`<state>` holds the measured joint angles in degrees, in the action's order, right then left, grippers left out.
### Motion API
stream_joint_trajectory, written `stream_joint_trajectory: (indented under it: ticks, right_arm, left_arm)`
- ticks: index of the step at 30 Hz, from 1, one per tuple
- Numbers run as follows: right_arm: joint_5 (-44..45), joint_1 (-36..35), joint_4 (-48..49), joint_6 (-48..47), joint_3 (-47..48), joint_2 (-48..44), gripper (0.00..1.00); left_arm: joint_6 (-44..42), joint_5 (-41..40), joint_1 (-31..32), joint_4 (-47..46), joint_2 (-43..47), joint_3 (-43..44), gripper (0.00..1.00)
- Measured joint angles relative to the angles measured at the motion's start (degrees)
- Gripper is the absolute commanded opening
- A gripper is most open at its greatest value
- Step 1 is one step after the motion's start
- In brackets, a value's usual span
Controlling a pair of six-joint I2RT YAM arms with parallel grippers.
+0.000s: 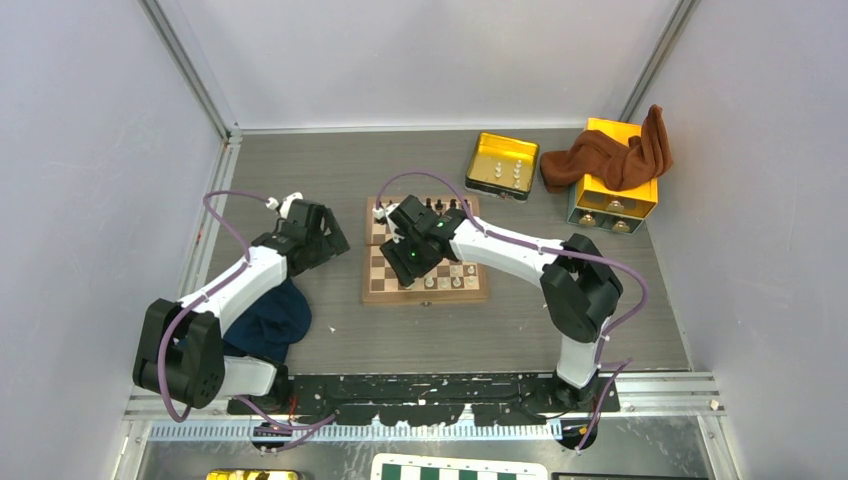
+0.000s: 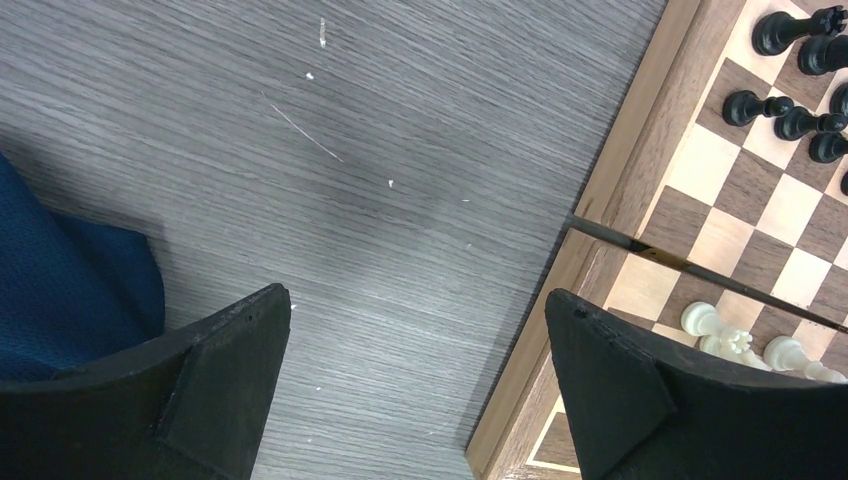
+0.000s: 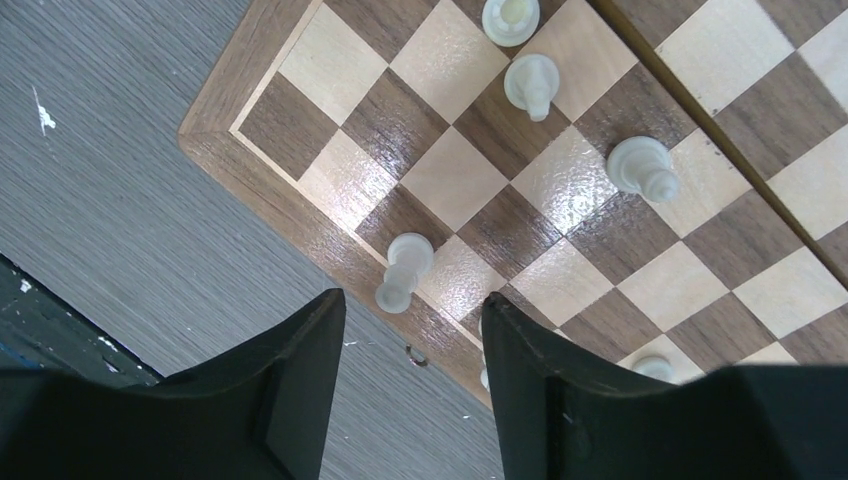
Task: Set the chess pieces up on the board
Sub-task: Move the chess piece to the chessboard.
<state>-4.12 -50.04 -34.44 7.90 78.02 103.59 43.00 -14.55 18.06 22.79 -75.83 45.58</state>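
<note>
The board lies mid-table, with black chess pieces along its far edge and white ones along its near edge. My right gripper hovers over the board's near left part. In the right wrist view its jaws stand apart with nothing between them, above the board's border. A white piece stands just ahead of the gap, and other white pieces stand further in. My left gripper is wide open over bare table beside the board's left edge. Black pieces show there.
A yellow tin holding a few white pieces sits behind the board. Further right a yellow box has a brown cloth draped over it. A dark blue cloth lies under the left arm. A green-and-white board shows below the table's front rail.
</note>
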Motion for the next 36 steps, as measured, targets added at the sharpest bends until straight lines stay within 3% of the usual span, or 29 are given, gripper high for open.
stream_joint_trajectory:
  ticks: [27,36]
  right_arm:
    - [0.87,-1.29,-2.14,-0.39,3.15,3.17,0.06]
    - [1.46,-1.31,-2.99,-0.48,3.17,3.17,0.04]
  left_arm:
    - [-0.22,0.85,-1.01,-0.15,-0.17,0.0,1.0]
    - [-0.24,1.16,-1.2,-0.24,-0.94,0.0,0.99]
